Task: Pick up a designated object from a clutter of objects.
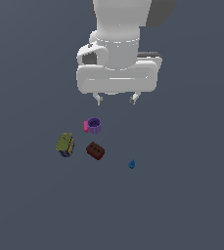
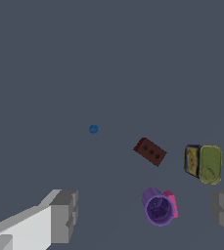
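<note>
The tiny bright blue object (image 1: 131, 164) lies on the grey floor, apart from the others, toward the exterior view's right; it also shows in the wrist view (image 2: 93, 129). The clutter sits to its left: a purple mug with a pink handle (image 1: 93, 125) (image 2: 159, 207), a dark red-brown brick with holes and an olive-yellow can (image 1: 65, 144) (image 2: 204, 164). My gripper (image 1: 116, 99) hangs high above the floor, open and empty, its fingers (image 2: 64, 215) wide apart. It is above and behind the mug, well away from the blue object.
The floor (image 1: 182, 205) is a plain dark grey surface with no edges or walls in view. The arm's white body (image 1: 118, 44) fills the upper middle of the exterior view.
</note>
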### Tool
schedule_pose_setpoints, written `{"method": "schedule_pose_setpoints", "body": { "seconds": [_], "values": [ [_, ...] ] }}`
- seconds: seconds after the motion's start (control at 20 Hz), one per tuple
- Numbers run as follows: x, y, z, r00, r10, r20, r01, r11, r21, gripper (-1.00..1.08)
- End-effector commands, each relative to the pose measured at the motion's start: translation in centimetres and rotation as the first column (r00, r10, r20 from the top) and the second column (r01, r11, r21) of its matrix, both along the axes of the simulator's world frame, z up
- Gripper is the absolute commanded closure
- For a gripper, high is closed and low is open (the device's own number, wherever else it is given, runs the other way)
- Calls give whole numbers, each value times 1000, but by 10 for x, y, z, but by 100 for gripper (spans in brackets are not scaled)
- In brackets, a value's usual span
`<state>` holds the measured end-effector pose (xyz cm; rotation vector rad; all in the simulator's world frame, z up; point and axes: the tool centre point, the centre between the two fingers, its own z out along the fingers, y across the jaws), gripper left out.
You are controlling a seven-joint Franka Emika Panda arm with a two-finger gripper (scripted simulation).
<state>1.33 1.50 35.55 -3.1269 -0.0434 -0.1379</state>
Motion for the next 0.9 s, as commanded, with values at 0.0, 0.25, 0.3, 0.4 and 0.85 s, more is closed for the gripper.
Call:
{"method": "schedule_pose_setpoints", "body": {
  "seconds": [0.0, 0.25, 0.3, 0.4, 0.85],
  "values": [
    [0, 0, 0, 1000, 0, 0, 0, 1000, 0, -92],
    [3, 3, 2, 1000, -12, 9, 12, 1000, 15, -92],
    [5, 4, 3, 1000, -17, 13, 17, 1000, 21, -92],
    [6, 6, 5, 999, -25, 20, 25, 999, 31, -92],
    [9, 8, 1, 999, -28, 19, 27, 999, 33, -92]
  ]
}}
